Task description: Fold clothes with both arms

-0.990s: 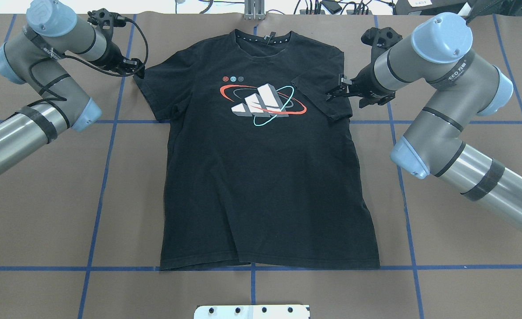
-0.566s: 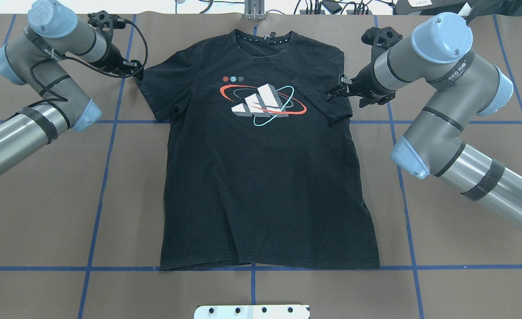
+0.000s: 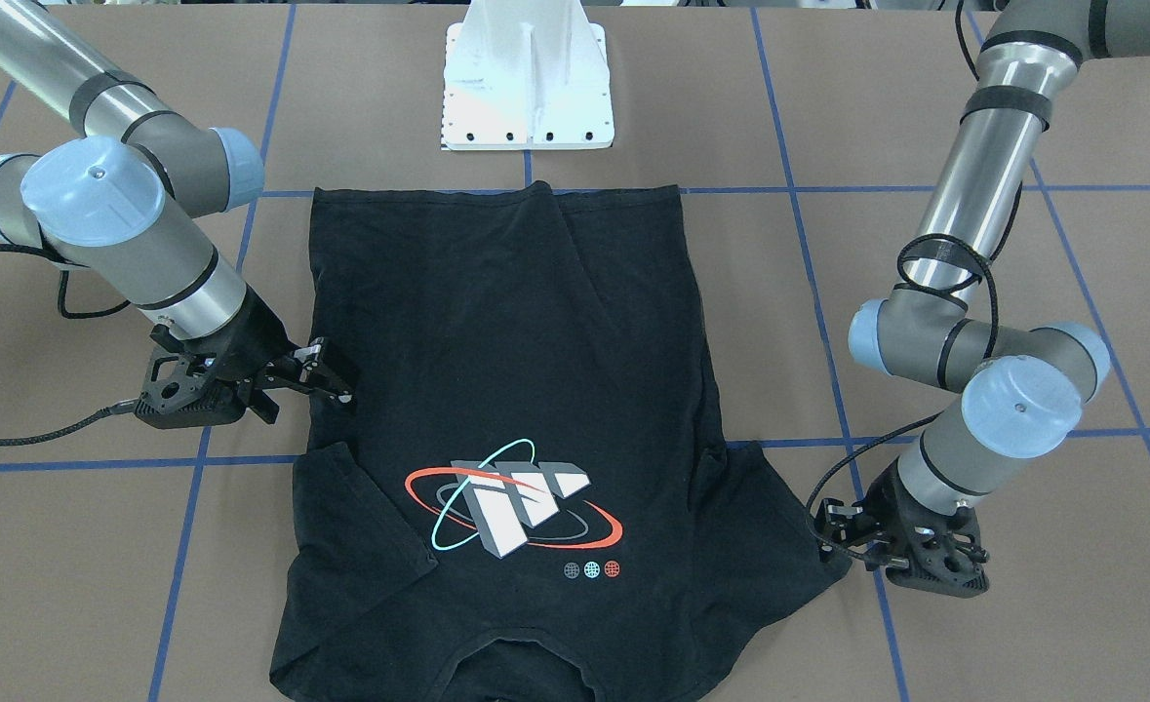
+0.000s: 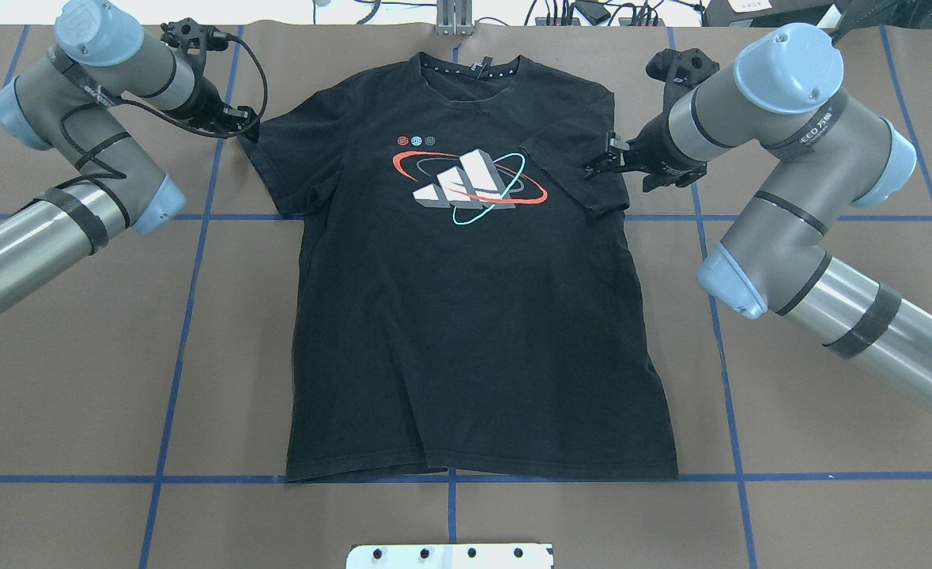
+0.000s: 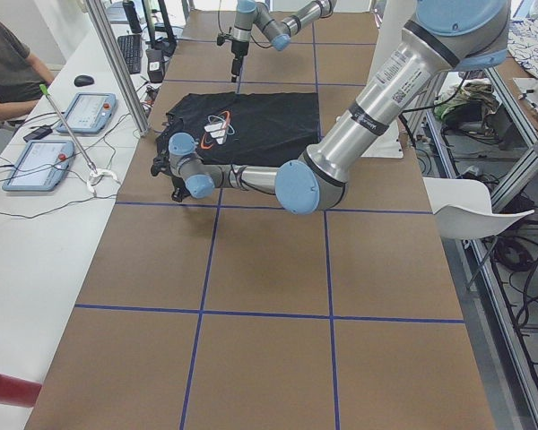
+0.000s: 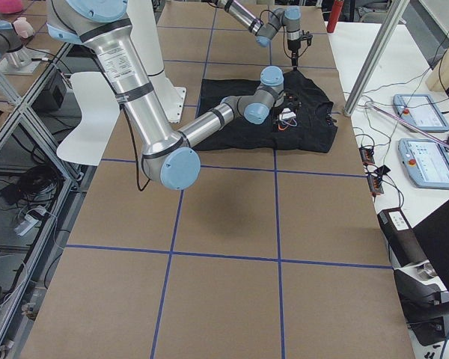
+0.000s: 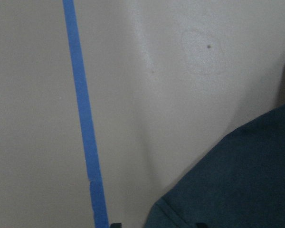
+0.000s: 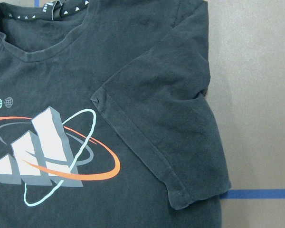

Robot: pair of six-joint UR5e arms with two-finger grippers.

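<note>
T-shirt (image 4: 466, 316) lies flat on table (image 4: 78, 379), print up, collar at side far from robot. Sleeve on robot's right is folded in over chest. I see right gripper (image 4: 598, 158) over that sleeve, fingers spread, holding nothing. Left gripper (image 4: 246, 126) is at other sleeve's edge. Its wrist view shows tips apart with sleeve corner between them; contact unclear to me.

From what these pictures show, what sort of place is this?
Most likely a robotics lab. A left arm and a right arm reach over a table gridded with blue tape, and control tablets lie on a side bench.
</note>
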